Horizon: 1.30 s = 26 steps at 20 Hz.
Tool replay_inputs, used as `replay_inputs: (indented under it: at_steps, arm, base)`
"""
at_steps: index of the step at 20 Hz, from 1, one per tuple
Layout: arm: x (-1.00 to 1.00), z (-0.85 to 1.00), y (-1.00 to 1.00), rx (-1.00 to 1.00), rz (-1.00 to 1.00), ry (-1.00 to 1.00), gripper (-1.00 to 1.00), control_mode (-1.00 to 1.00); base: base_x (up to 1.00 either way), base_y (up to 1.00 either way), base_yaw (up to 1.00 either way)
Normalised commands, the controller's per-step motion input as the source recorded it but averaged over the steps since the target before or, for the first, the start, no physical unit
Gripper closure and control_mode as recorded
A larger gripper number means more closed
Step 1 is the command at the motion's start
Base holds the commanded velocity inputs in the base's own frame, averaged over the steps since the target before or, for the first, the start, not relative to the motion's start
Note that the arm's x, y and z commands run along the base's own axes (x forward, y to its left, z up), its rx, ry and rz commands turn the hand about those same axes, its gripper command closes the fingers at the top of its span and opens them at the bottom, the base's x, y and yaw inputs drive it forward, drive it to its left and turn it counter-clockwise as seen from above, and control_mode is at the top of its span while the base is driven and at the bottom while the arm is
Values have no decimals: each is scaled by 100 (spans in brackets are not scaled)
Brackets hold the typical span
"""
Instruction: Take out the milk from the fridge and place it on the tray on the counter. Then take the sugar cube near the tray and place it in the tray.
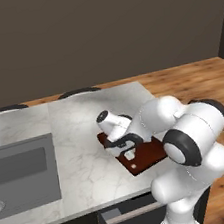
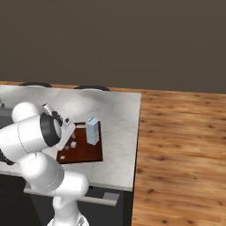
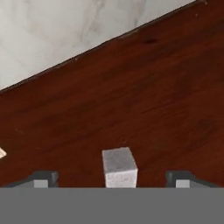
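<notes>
On the counter (image 2: 117, 110), near its front right corner, one tray (image 2: 88, 152) is seen. Toward the tray's left end one sugar cube (image 3: 119, 166) lies between the spread, empty fingers of the gripper (image 3: 113, 178); it is judged light, rigid, crumbly, best pinched across opposite flat faces. Toward the tray's right edge one milk (image 2: 92, 130) stands upright.

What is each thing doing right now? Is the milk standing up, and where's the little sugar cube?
milk: standing upright on the tray.
sugar cube: resting on the tray, between the open fingertips, not gripped.
tray: lying flat on the counter.
gripper: open, low over the tray.
counter: holding the tray.
</notes>
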Motion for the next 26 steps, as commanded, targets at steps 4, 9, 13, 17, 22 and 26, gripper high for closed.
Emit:
replay_inputs:
  at_steps: [4,9,13,17,22,26]
  arm:
    - [-18,66,27,-1,-3,-4,-100,-100]
    - [-41,89,18,0,-2,-9,-100,-100]
    - [-62,98,1,0,-2,-17,-100,-100]
    - [-92,76,-20,4,-2,-34,-100,-100]
    - [-98,49,-87,28,-4,-40,-100,-100]
    - [-93,57,-93,37,-2,-41,-100,-100]
  base:
    - [0,0,0]
    - [0,0,0]
    - [0,0,0]
    - [0,0,0]
    - [0,0,0]
    - [0,0,0]
